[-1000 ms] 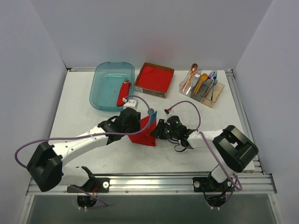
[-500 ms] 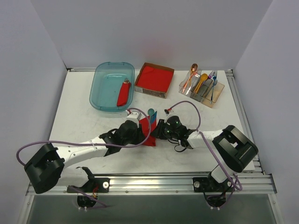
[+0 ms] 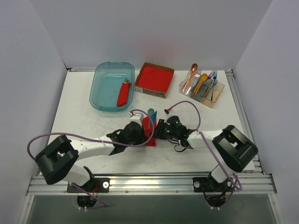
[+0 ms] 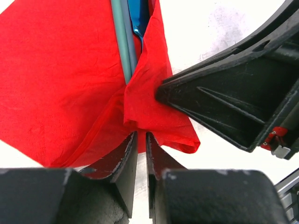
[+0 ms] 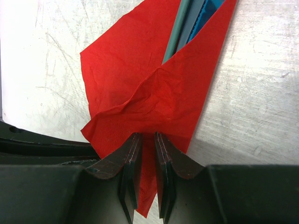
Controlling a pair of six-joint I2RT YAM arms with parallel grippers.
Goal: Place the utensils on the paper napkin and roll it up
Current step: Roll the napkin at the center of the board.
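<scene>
Between the left tool [image 4: 141,140] and right tool [image 5: 148,140], each clenched on the paper napkin [image 4: 56,70], teal spoon [image 4: 120,42] and blue piece [image 4: 138,18] lie half-wrapped; rolling is unfinished.

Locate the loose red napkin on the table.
In the top view the napkin lies near the middle of the table, folded around the cutlery, between the left gripper and the right gripper, in front of the cardboard box.

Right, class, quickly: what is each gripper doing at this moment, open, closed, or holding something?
Left gripper: closed, pinching a fold of the paper napkin.
Right gripper: closed on the paper napkin's edge.
</scene>
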